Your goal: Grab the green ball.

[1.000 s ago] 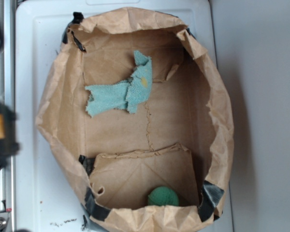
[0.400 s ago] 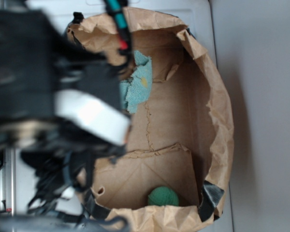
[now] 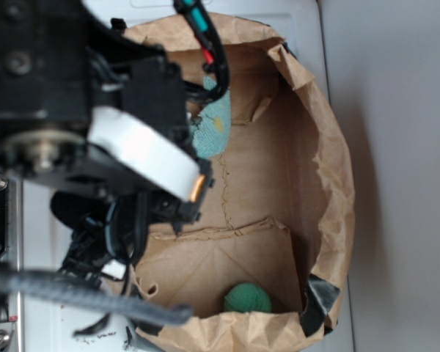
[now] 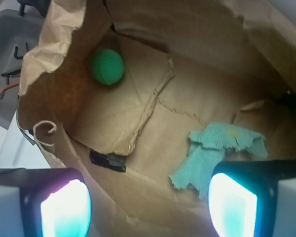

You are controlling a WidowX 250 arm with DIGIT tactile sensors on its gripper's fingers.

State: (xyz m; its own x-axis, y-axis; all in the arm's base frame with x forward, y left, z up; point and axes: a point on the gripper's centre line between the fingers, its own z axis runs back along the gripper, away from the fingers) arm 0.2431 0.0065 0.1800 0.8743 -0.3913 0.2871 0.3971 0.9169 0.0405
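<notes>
Lining the work area is one brown paper bag (image 3: 330, 169), its walls standing up around a flat floor. One gripper (image 4: 148, 205) hovers above with fingers spread and empty. One teal cloth (image 4: 214, 153) lies beneath it; one green ball (image 4: 108, 66) sits in the far corner, well apart.

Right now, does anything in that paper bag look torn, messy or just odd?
Yes. The teal cloth lies crumpled with ragged edges on the floor of the paper bag, and the bag's rim is wrinkled and patched with black tape. The green ball looks fine.
</notes>
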